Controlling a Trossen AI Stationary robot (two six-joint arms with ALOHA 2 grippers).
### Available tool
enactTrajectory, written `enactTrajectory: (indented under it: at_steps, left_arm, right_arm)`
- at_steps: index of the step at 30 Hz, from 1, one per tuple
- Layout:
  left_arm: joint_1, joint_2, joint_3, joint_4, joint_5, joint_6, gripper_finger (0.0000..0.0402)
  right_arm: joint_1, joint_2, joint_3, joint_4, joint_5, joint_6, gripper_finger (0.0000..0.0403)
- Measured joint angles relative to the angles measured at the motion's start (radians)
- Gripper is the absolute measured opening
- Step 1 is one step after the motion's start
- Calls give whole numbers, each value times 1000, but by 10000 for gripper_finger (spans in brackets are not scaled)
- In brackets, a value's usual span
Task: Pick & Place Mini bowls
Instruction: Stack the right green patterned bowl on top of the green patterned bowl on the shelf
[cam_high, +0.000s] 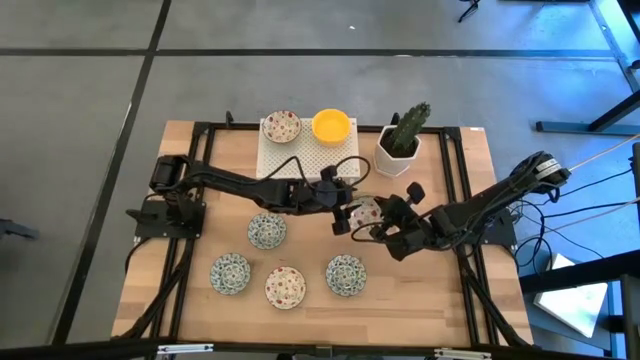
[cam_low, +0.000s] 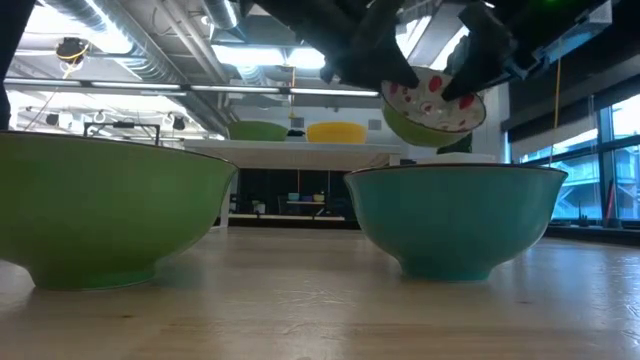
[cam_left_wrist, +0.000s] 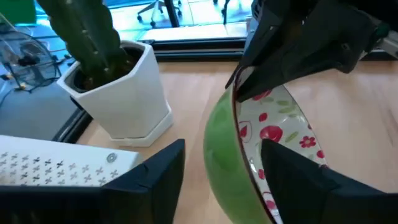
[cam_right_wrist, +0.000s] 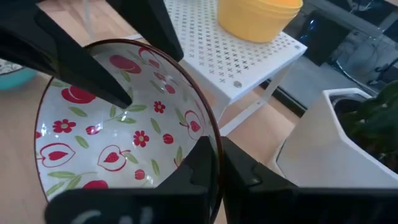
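Observation:
A mini bowl with a red flower pattern inside and green outside (cam_high: 366, 211) hangs tilted above the table's middle, between both grippers. My right gripper (cam_high: 383, 222) is shut on its rim, shown close in the right wrist view (cam_right_wrist: 214, 180). My left gripper (cam_high: 350, 215) is open and straddles the opposite rim, one finger inside and one outside, with a gap showing at the outer finger (cam_left_wrist: 155, 180). On the white rack (cam_high: 300, 155) sit a red-speckled bowl (cam_high: 282, 127) and a yellow bowl (cam_high: 331, 125). Three green-blue bowls (cam_high: 267, 231) (cam_high: 230, 273) (cam_high: 346, 275) and a red-speckled bowl (cam_high: 285, 287) rest on the table.
A white pot with a cactus (cam_high: 403, 140) stands right of the rack, close behind the held bowl (cam_left_wrist: 121, 93). The rack's corner (cam_right_wrist: 249, 68) lies just beyond the bowl. Black frame rails run along both table sides.

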Motion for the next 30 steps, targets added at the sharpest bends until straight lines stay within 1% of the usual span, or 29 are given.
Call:
enactTrajectory:
  at_steps: [3,7,9,11,12,19,23,26,28,30]
  left_arm:
    - [0,0,0,0,-18,19,160]
    - [1,0,1,0,-50,32,85]
    - [2,0,1,-3,-85,36,49]
    - [2,0,1,-8,-118,36,22]
    - [2,0,1,-13,-125,38,15]
    - [2,0,1,-21,-134,67,11]
    - [3,-1,-1,-31,-114,108,6]
    - [5,-2,-3,-53,-117,133,5]
    - [6,-3,15,-96,-118,131,4]
    - [6,-5,51,-162,-119,128,4]
  right_arm:
    - [-1,0,0,3,10,0,14]
    - [-1,0,0,12,22,6,14]
    - [-2,0,0,26,27,12,14]
    - [-2,0,1,45,36,11,14]
    - [-2,0,2,58,37,3,14]
    - [-1,0,2,103,31,-80,19]
    - [3,0,2,106,-1,-103,40]
    - [5,-1,2,129,-3,-141,59]
    - [8,-1,2,170,-2,-152,72]
    - [13,-1,2,217,-2,-195,85]
